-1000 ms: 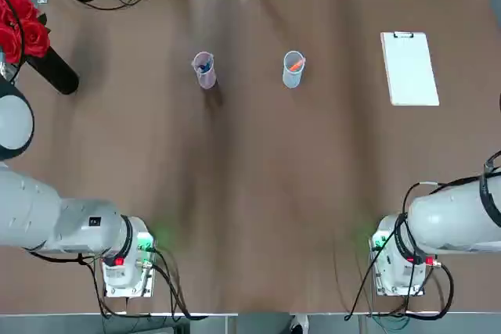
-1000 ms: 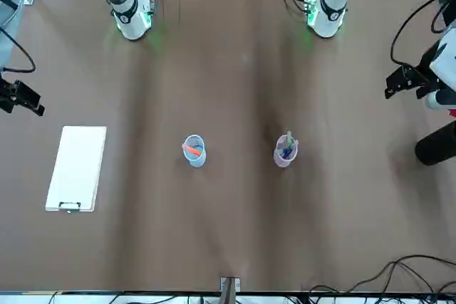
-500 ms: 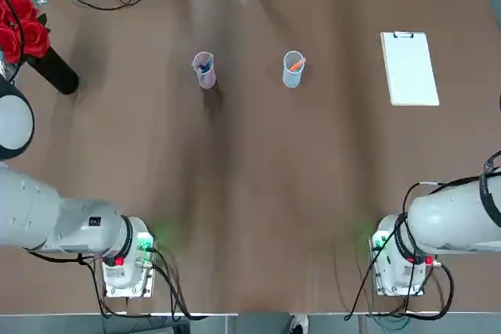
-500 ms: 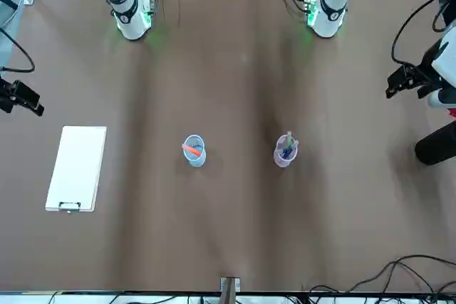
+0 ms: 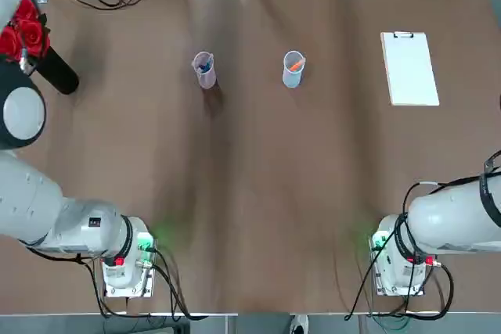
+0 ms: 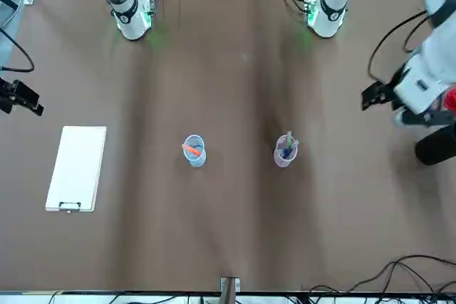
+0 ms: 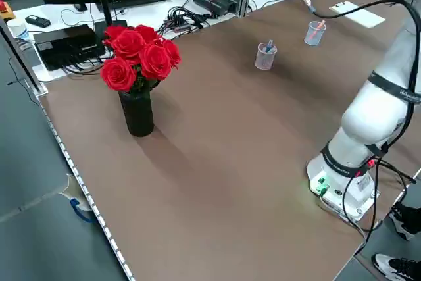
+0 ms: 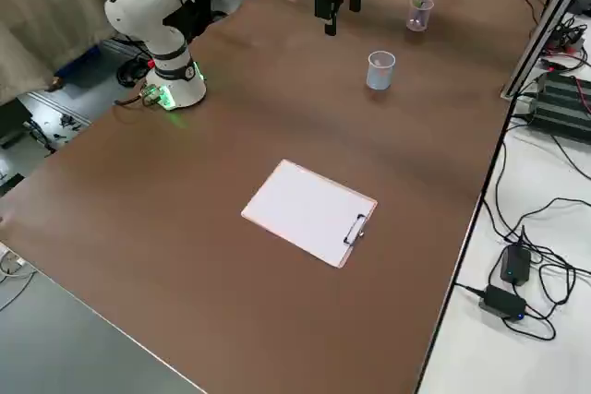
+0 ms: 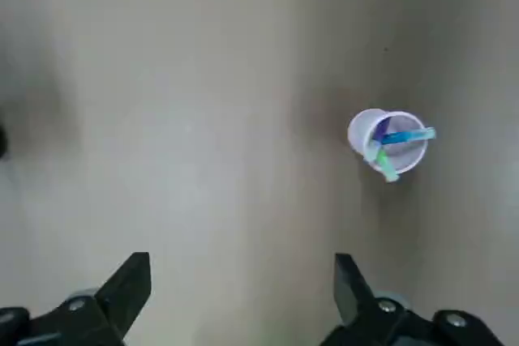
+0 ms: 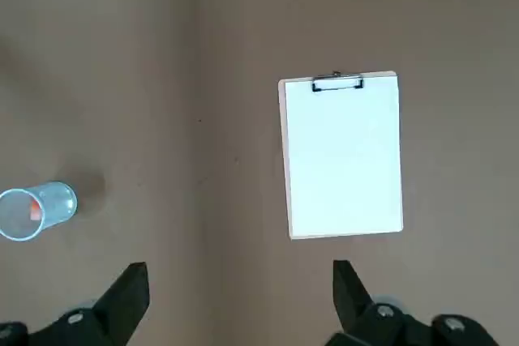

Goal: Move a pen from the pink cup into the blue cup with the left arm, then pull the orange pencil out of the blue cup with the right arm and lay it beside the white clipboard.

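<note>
Nothing carried out yet, judging by the layout. Pink cup (image 5: 204, 70) upright toward the far side of the table (image 5: 250, 193), left of centre in the top view, with the blue pen (image 9: 399, 137) leaning inside beside a green and a purple one. Blue cup (image 5: 293, 69) just off at its 3 o'clock, well apart, orange pencil (image 5: 297, 64) slanting across its mouth. Clipboard (image 5: 409, 68) flat farther along at 3 o'clock, clip toward the far edge, bare table beside it for the pencil. Cups probably set in open space so each gripper can drop in from above. Left gripper (image 9: 239, 289) hanging high over bare table, fingers wide apart, holding nothing and touching nothing, pink cup on the right in its wrist view, well apart. Right gripper (image 10: 239, 293) likewise high and idle, fingers spread wide and empty, between blue cup and clipboard. Vase of roses (image 5: 31, 41) at the table's 9 o'clock edge, near the left arm's path.
</note>
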